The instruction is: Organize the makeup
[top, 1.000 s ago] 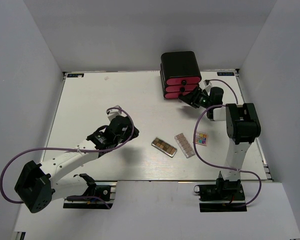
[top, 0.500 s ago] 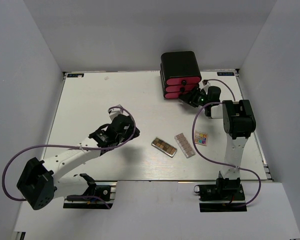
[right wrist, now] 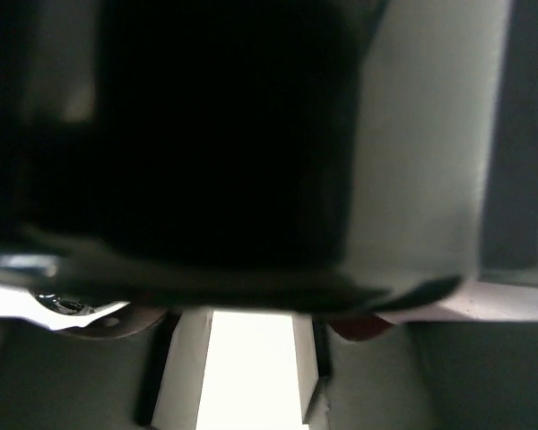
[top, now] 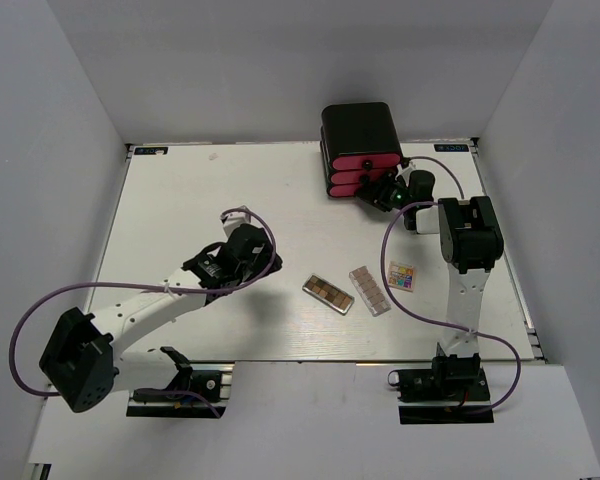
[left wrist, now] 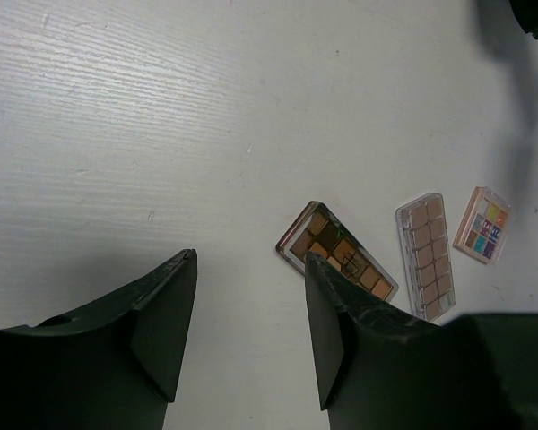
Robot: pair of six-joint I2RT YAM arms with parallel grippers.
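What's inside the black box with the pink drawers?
Only the box top and three pink drawer fronts show. The right end effector is by the lowest drawer, but whatever is inside is hidden.

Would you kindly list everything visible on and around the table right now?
drawer box: one, black with pink drawer fronts, far table edge, right of centre
brown palette: one, brown, near middle
clear palette: one, pinkish, right of the brown palette
square palette: one, multicolour, right of the clear palette
table: one, white
left gripper: one, dark, open, above bare table left of the palettes
right gripper: one, dark, at the drawer fronts, opening unclear
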